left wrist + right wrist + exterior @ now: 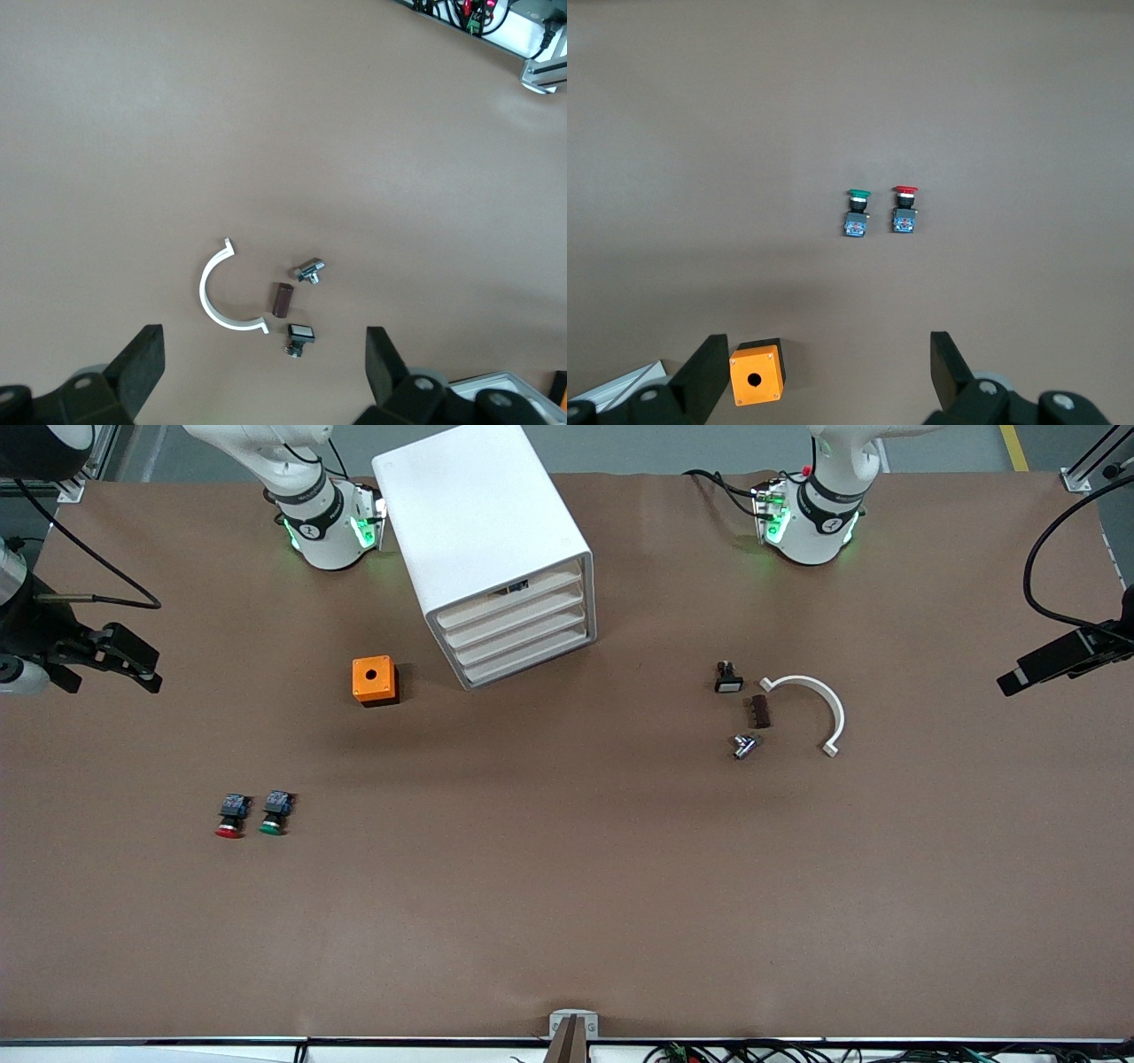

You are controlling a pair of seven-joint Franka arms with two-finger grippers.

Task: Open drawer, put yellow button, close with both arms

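Drawer [507,602], topmost in the white cabinet [478,505] by the table's edge where the arm bases stand, looks shut or barely ajar, so opening it seems the step in hand. Left pincer [264,341] hangs spread and empty over a white curved clip [213,292]. Right pincer [827,341], likewise spread and empty, hangs near the yellow button. Pull straight along the drawer's own slanted line, bracing the cabinet. The yellow button shows on the table, along with the red button [229,828] and the green button [272,826].

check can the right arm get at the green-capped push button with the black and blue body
Probably yes: the right gripper hangs open above the table, and the green-capped push button lies uncovered. The red-capped button beside it is close, though apart, so the fingers need care.
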